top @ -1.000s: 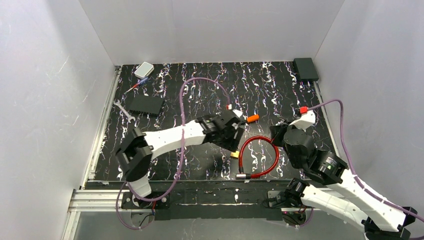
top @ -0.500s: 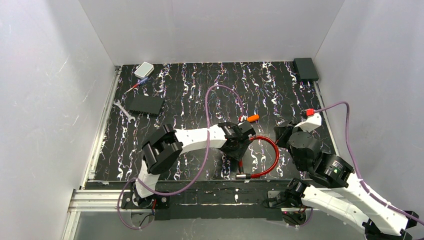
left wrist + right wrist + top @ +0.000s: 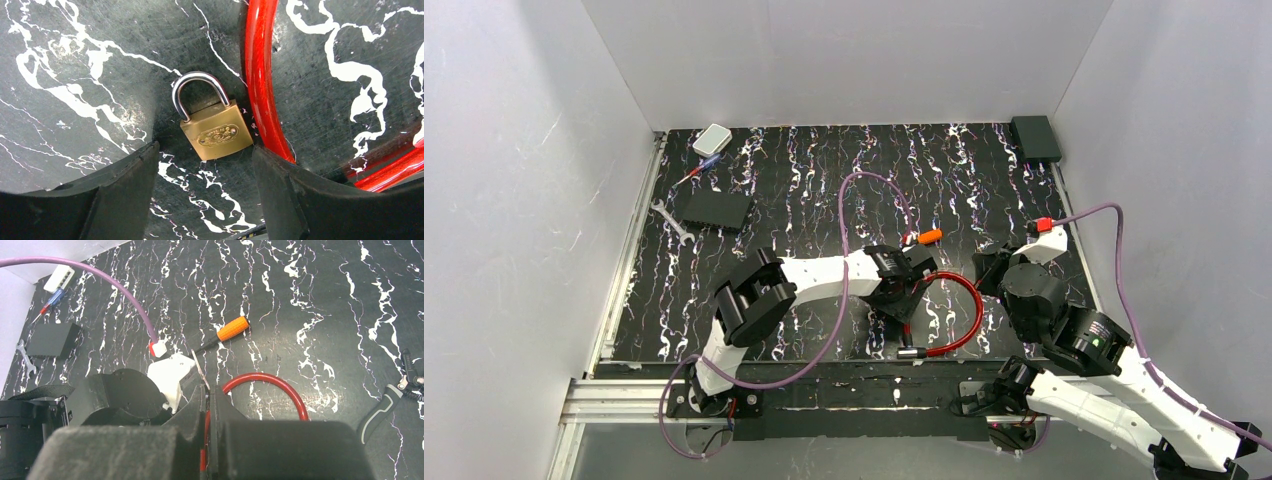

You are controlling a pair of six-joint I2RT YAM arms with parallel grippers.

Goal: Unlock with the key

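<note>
A small brass padlock (image 3: pixel 216 131) with a silver shackle lies flat on the black marbled table (image 3: pixel 75 60), right beside a red cable loop (image 3: pixel 260 75). My left gripper (image 3: pixel 205 167) hangs open just over it, fingers either side of the lock's lower edge and touching nothing. In the top view that gripper (image 3: pixel 902 305) hides the lock. My right gripper (image 3: pixel 207 390) is shut on a thin silver key (image 3: pixel 199 367), whose blade sticks out past the fingertips toward the left arm. It sits at the red cable loop's (image 3: pixel 969 300) right side as my right gripper (image 3: pixel 984 265).
An orange-handled tool with a thin black shaft (image 3: pixel 927 237) lies behind the left wrist. A silver wrench (image 3: pixel 669 220), a flat black box (image 3: pixel 714 208), a white box (image 3: pixel 712 138) and a small screwdriver (image 3: pixel 696 172) are far left. Another black box (image 3: pixel 1035 137) sits far right; pliers (image 3: pixel 385 407) lie right.
My left arm folded in and its gripper came down over the padlock. My right arm shifted slightly right and has held still since.
</note>
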